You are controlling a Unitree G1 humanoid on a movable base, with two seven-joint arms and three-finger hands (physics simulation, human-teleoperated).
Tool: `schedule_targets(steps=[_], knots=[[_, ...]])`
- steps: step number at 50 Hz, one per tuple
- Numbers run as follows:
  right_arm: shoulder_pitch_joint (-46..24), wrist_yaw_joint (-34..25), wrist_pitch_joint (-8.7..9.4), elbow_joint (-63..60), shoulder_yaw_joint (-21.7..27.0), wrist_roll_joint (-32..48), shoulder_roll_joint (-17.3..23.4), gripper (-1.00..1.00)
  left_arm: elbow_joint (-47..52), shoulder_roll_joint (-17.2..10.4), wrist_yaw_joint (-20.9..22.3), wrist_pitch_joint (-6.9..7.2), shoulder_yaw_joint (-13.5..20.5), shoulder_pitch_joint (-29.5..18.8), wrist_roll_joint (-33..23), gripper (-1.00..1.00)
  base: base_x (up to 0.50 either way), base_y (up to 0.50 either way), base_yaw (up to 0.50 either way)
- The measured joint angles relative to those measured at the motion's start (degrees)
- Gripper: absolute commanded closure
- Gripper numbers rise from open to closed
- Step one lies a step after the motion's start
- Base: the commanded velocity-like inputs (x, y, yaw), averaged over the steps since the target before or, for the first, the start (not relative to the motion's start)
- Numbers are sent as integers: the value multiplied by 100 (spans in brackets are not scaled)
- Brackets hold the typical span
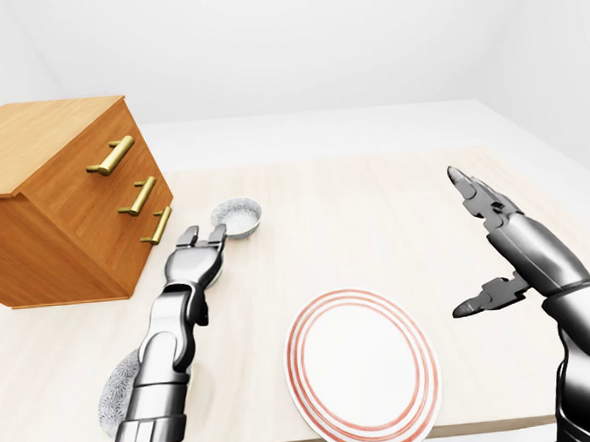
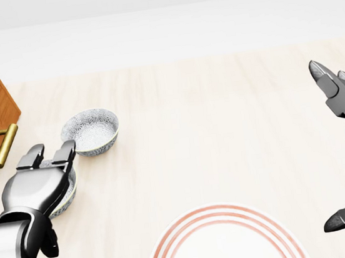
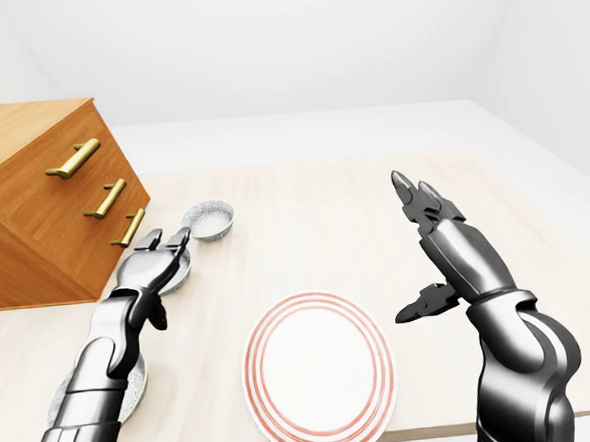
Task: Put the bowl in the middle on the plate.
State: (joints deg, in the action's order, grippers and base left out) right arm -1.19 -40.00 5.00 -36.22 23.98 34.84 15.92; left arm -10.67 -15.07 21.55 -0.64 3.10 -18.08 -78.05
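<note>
1. The middle bowl (image 2: pixel 70 189) sits on the pale wood worktop (image 2: pixel 223 129), at the left of the head view. It is just below the far bowl (image 2: pixel 91 131) and just right of the chest of drawers (image 1: pixel 63 195).
2. It is a small round bowl with a fine grey-blue speckled pattern on white and a pale rim. Only its right part shows, because the left hand (image 2: pixel 38 186) covers the rest.
3. The left hand hangs over the middle bowl, unclenched, with two fingertips (image 2: pixel 65 148) pointing towards the far bowl. Whether it touches the bowl cannot be told.
4. The far bowl has the same pattern and stands upright, apart from the hand.
5. A third, the near bowl (image 1: pixel 113 397), lies beside the left forearm at the lower left of the left-eye view.
6. The plate (image 1: pixel 362 367) is white with red rings round its rim. It lies at the bottom middle, well apart from the middle bowl, with nothing on it.
7. The right hand (image 3: pixel 447 252) is raised to the right of the plate, fingers spread and thumb held apart, grasping nothing.
8. The chest is orange-brown wood with brass handles (image 1: pixel 111 155).
</note>
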Motion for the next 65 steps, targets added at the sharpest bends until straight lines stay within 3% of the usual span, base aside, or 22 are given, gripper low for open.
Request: schedule_targets(steps=[26,65], knots=[[7,0,0,-90,10,23,4,-100,-222,75,-165,80,-118,-62,20,-100,0,0,0],[2,0,0,-63,6,18,2,-100,-680,-50,-325,138,-109,-311,19,-100,0,0,0]])
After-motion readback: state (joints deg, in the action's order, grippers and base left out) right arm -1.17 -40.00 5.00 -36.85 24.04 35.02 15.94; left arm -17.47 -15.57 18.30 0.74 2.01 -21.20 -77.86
